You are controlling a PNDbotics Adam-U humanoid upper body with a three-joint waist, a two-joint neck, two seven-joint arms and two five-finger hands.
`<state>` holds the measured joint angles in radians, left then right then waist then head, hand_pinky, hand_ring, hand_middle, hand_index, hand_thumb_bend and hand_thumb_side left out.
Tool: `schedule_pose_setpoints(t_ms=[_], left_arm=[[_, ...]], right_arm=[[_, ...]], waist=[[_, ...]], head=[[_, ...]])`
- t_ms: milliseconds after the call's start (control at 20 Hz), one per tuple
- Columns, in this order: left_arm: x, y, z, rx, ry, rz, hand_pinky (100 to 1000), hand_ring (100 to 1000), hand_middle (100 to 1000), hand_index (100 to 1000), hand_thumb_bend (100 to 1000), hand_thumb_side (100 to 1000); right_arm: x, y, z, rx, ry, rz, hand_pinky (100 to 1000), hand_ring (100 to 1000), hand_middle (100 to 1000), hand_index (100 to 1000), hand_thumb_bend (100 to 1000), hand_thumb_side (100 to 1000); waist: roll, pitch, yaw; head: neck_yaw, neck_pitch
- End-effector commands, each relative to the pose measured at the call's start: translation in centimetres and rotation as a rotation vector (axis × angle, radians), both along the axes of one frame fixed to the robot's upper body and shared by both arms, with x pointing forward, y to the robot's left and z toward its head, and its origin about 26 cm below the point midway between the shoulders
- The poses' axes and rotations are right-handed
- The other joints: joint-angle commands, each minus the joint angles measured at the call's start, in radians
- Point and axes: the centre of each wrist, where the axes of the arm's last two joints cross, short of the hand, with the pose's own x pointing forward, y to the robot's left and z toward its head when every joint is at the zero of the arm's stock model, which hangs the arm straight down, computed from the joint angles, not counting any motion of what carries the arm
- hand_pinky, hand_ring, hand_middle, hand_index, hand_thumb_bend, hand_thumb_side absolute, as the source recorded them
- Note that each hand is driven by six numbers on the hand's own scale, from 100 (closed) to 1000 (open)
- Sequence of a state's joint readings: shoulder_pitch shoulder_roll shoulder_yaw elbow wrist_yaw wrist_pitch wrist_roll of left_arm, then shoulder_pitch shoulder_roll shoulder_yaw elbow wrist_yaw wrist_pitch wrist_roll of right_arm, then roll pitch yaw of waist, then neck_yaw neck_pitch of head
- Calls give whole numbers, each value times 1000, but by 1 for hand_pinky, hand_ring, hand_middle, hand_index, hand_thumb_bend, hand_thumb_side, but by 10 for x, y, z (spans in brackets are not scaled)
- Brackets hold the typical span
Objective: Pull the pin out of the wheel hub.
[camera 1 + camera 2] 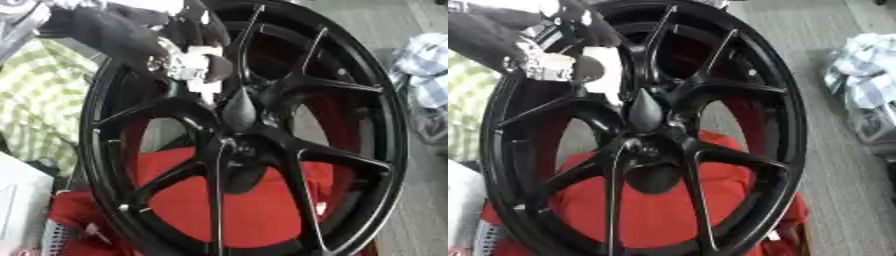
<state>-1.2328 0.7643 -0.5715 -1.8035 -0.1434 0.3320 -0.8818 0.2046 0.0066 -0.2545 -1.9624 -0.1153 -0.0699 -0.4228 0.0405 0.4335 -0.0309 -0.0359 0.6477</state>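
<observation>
Red cloth (219, 210) lies behind the big black wheel (367, 165); the left hand (188, 62) reaches down to its hub (238, 112), fingers curled, I cannot tell round what

Soft, even light is filling both views, fairly bright and casting no hard shadows. Both pictures are looking blurred throughout, with smeared edges. Thin pale glints are running along the spokes and rim of the black wheel (254, 130). At upper left, part of the hand (553, 62) is washing out to white glare. The red cloth (654, 210) is showing saturated, without visible texture.
</observation>
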Motion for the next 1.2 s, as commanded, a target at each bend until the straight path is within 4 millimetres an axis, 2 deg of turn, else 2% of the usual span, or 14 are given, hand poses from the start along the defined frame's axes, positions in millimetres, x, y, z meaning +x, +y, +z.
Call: schedule_pose_setpoints(t_ms=[50, 400, 700, 850, 1200], left_arm=[[-4, 5, 13, 9, -53, 29, 852, 879, 842, 937, 421, 823], [-1, 3, 8, 47, -91, 21, 842, 871, 836, 934, 417, 800], [-5, 4, 11, 42, -117, 26, 839, 869, 840, 932, 349, 756], [-2, 4, 10, 44, -123, 48, 842, 872, 846, 932, 326, 719], [12, 5, 1, 66, -117, 96, 833, 866, 843, 930, 309, 700]], right_arm=[[0, 1, 1, -8, 5, 1, 957, 805, 791, 738, 100, 848], [1, 3, -2, 2, 17, 3, 956, 805, 791, 738, 100, 871], [2, 4, -2, 4, 21, 9, 956, 805, 791, 738, 100, 872], [2, 5, -1, 2, 18, 15, 956, 806, 791, 738, 100, 876], [5, 8, -3, 17, 21, 15, 956, 806, 791, 738, 100, 898]], waist=[[-4, -14, -2], [-7, -12, -5], [-9, -10, -5], [-10, -8, -6], [-11, 2, -12]], head=[[4, -17], [6, -17], [9, -20], [12, -21], [20, -28]])
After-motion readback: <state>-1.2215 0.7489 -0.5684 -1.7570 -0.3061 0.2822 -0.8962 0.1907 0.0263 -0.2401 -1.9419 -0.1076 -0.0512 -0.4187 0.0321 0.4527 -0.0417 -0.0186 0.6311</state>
